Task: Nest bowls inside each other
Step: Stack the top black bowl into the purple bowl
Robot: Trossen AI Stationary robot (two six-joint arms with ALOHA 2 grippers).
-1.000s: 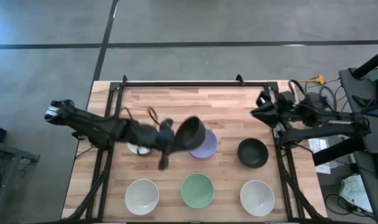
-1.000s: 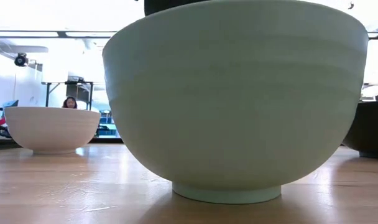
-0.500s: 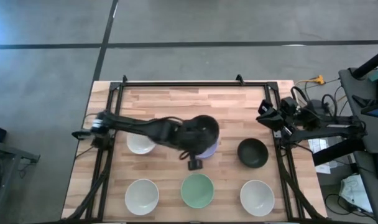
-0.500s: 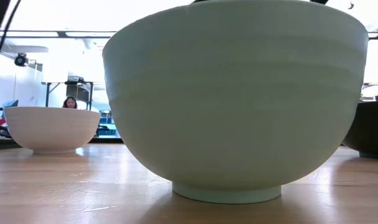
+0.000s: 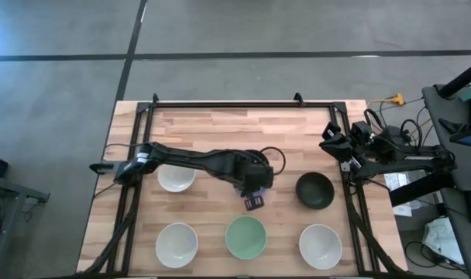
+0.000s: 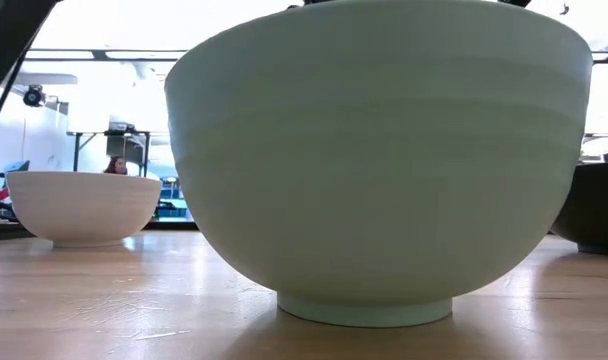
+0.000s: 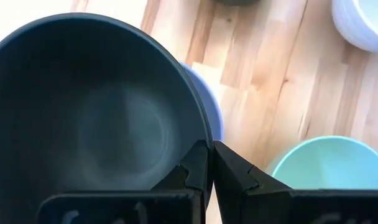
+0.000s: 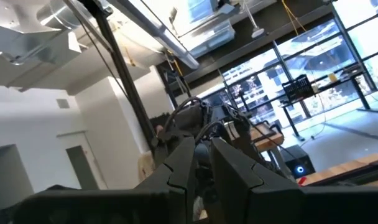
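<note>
My left gripper (image 7: 211, 163) reaches from the table's left to its middle and is shut on a black bowl (image 7: 96, 124). That bowl is held upright over the lavender bowl (image 7: 209, 102), of which only a sliver of rim shows beside it. A white bowl (image 5: 176, 178) and a second black bowl (image 5: 314, 190) stand on their feet in the same row. White (image 5: 177, 242), mint green (image 5: 245, 236) and white (image 5: 321, 246) bowls stand along the near edge. My right gripper (image 8: 202, 163) waits shut at the table's right edge, pointing up into the room. My left gripper pinches the black bowl's rim (image 7: 200, 134) on its near side, one finger inside the bowl and one outside. The fingers come from above, pointing down. The bowl is mouth up over the lavender bowl; whether it rests on it I cannot tell.
Bare wood lies along the table's far side (image 5: 243, 124). A black frame rail (image 5: 220, 103) runs along the far edge. In the low view the mint bowl (image 6: 384, 160) fills most of the picture, and a person shows far off in the room.
My left gripper has carried the black bowl toward the table's right, from beside the lavender bowl to right over it, and has come down. The bowl, tipped on its side a second ago, is now held mouth up over the lavender bowl. The gripper has stayed shut on it.
</note>
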